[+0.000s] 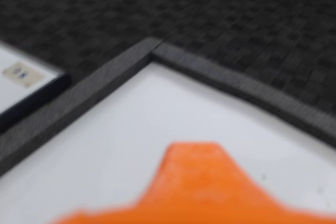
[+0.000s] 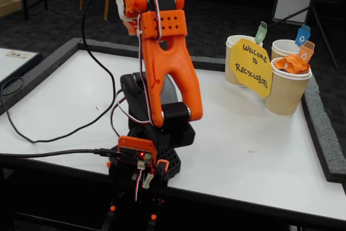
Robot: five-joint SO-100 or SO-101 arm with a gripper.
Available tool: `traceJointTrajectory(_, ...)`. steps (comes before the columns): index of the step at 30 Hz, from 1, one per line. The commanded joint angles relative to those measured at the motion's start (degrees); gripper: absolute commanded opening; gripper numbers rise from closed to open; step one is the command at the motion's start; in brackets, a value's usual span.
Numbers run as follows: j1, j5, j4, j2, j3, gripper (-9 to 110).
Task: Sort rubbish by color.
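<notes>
The orange paper wad [image 2: 291, 64] sits inside the nearest ribbed cup [image 2: 286, 90] at the table's far right in the fixed view, well apart from my folded arm [image 2: 165, 63]. My wrist view shows only a blurred orange finger [image 1: 194, 182], white tabletop [image 1: 115, 145] and grey foam edging [image 1: 236, 85]; I cannot tell how my jaws stand. A yellow welcome sign [image 2: 252, 67] leans against the cups.

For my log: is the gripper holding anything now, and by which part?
It is holding nothing: the gripper appears only as a blurred orange shape, and nothing is visible at it.
</notes>
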Motion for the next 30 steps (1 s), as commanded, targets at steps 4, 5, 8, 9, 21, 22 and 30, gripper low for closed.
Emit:
traceJointTrajectory(4, -2.2, -1.05, -5.1, -0.62, 2.64, 0)
traceJointTrajectory(5, -2.55, -1.05, -5.62, -0.79, 3.34, 0)
traceJointTrajectory(8, -3.52, -1.05, -6.86, -0.88, 5.19, 0)
traceJointTrajectory(9, -3.69, -1.05, -7.03, -0.88, 5.71, 0)
traceJointTrajectory(21, -11.51, -1.05, -6.94, -0.97, 6.86, 0)
traceJointTrajectory(22, -11.6, -1.05, -6.94, -0.97, 6.94, 0)
traceJointTrajectory(30, -12.04, -1.05, -7.12, -0.97, 7.03, 0)
